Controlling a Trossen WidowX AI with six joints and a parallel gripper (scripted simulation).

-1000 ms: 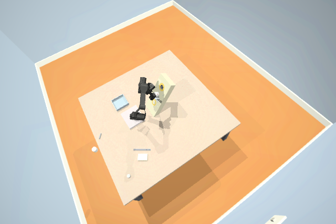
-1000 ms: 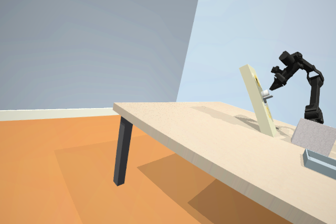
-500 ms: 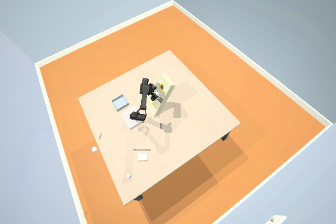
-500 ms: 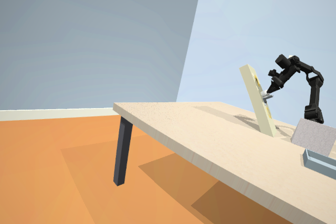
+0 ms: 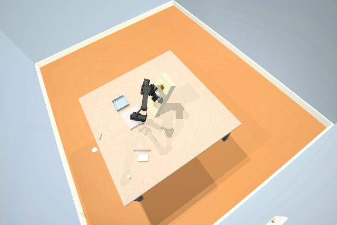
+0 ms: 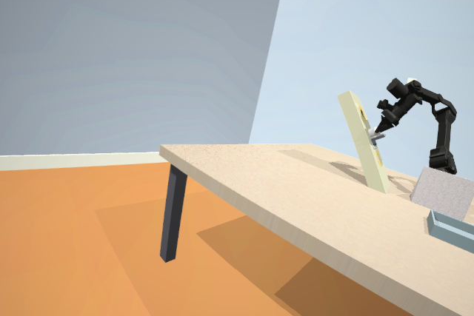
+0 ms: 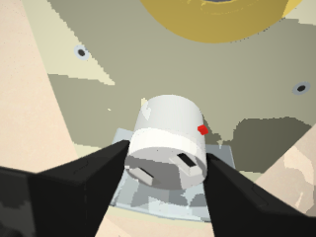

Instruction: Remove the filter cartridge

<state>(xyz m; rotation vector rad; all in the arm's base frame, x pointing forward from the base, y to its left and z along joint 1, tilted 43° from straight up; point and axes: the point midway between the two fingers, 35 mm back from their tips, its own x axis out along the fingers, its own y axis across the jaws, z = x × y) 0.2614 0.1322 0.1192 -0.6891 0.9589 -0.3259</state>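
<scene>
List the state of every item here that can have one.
Gripper, shut on the white cylinder's sides.
White cylinder, sticking out of the panel, slotted face toward the wrist camera.
Service panel, standing on the table, top tilted away from the arm.
Tray, on the table, nothing in it.

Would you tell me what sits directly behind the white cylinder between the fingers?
A pale blue-grey plate lies behind the white cylinder, against the cream panel. The cylinder hides the plate's centre.
</scene>
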